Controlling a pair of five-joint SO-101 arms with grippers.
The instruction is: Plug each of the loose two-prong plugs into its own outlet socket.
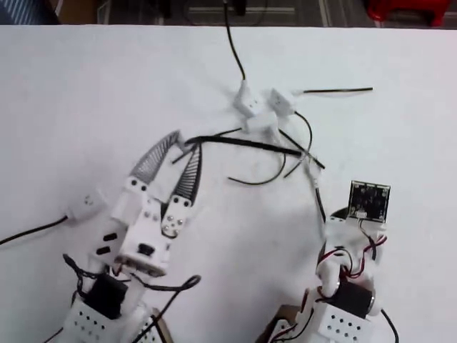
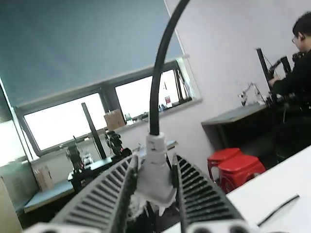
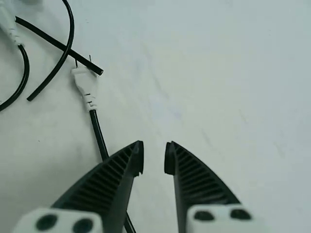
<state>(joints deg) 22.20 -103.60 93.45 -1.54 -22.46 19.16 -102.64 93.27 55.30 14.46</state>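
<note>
My left gripper [image 2: 154, 164] is shut on a white two-prong plug [image 2: 155, 182], whose black cable [image 2: 160, 63] rises from between the fingers. In the high view this gripper [image 1: 186, 141] is raised left of the white outlet sockets [image 1: 260, 107], and the held cable [image 1: 243, 144] runs right towards them. A second loose white plug [image 3: 85, 85] lies flat on the table, with its black cable trailing past my right gripper [image 3: 153, 155]. That gripper is open a little, just above the table and short of the plug. The same plug [image 1: 312, 171] lies ahead of the right arm.
Several black cables [image 1: 268, 175] loop and cross below the sockets. Another white connector [image 1: 89, 201] with a black lead lies at the left beside the left arm. A thin black wire [image 1: 335, 91] lies right of the sockets. The table [image 1: 107, 93] is white.
</note>
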